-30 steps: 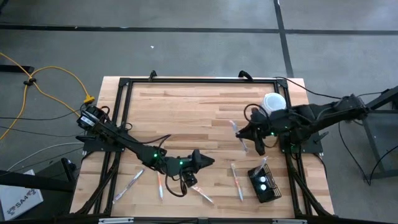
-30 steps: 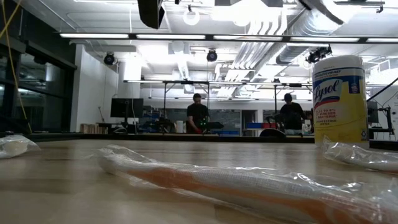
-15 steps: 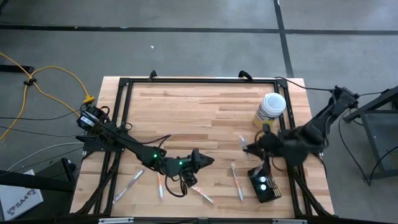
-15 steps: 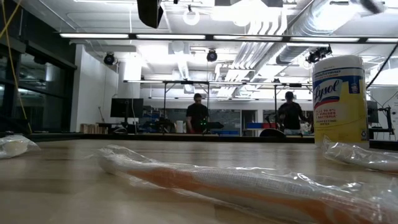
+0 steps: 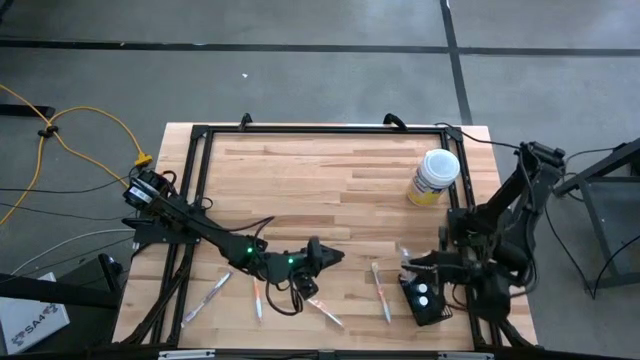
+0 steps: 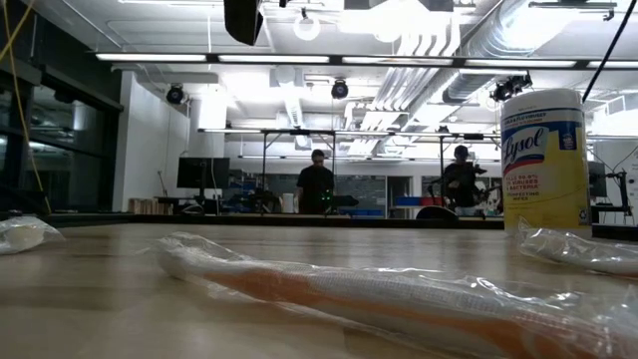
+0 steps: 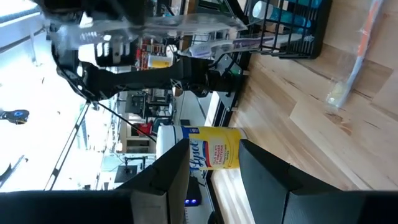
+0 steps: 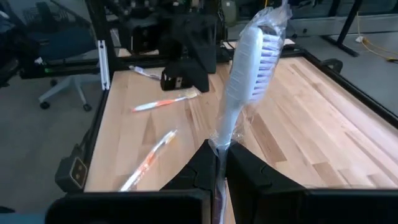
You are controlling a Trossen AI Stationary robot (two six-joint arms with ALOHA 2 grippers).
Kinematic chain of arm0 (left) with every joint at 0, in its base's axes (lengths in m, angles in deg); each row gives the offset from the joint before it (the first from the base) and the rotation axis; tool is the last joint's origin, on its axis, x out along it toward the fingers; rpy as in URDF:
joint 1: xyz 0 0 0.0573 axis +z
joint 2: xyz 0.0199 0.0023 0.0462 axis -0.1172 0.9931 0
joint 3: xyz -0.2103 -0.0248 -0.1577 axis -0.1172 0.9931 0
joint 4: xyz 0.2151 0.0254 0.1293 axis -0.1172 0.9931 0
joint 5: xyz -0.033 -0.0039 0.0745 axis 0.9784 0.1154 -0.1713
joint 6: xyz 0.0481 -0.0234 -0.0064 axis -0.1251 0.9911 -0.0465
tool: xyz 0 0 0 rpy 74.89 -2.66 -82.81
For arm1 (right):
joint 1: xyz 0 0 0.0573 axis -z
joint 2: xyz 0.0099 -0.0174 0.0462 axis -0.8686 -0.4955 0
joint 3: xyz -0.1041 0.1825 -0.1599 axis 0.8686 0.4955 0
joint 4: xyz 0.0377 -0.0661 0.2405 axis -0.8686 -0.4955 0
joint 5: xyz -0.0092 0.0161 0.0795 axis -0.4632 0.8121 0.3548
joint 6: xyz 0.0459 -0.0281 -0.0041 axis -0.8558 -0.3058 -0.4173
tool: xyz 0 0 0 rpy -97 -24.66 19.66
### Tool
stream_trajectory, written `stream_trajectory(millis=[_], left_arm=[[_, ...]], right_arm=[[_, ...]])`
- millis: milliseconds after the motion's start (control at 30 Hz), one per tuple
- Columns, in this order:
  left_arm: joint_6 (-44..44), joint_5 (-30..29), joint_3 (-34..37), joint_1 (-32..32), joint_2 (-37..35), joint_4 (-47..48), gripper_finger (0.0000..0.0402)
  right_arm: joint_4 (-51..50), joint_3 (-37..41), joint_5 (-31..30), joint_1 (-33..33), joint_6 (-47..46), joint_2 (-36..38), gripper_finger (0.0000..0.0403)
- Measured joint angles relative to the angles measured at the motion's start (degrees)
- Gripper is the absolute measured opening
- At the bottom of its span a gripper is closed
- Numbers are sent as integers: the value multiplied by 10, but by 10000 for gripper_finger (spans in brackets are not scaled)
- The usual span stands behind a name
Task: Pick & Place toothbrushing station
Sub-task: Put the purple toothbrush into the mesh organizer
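Note:
My right gripper is shut on a toothbrush in a clear wrapper and hovers beside the far left corner of the toothbrushing station. That is a small black wire-mesh basket standing near the table's near right corner, with two white round things inside. The left wrist view shows the basket beyond my right gripper. My left gripper stays open above the near middle of the table, its fingers with nothing between them. My right gripper pinches the wrapped toothbrush by its handle between its two fingers. It points toward the table's left, slanting slightly down. The brush sticks out past the fingertips with its bristle head farthest out, lifted clear of the table.
A yellow canister with a white lid stands at the far right. Several wrapped toothbrushes lie along the near edge. The middle and far left of the wooden top are bare.
My right gripper has swung from in front of the yellow canister toward the table's near edge, sinking a little and rolling its wrist. It carries the wrapped toothbrush to the basket's far left corner.

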Motion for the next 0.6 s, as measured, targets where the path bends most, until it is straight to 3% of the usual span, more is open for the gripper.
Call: stream_trajectory(millis=[333,600], left_arm=[[21,0,0,0,0,-8,131],[24,0,0,0,0,-11,131]], right_arm=[[-120,0,-44,-50,-147,-21,13],[-155,0,-53,-71,-205,-46,13]])
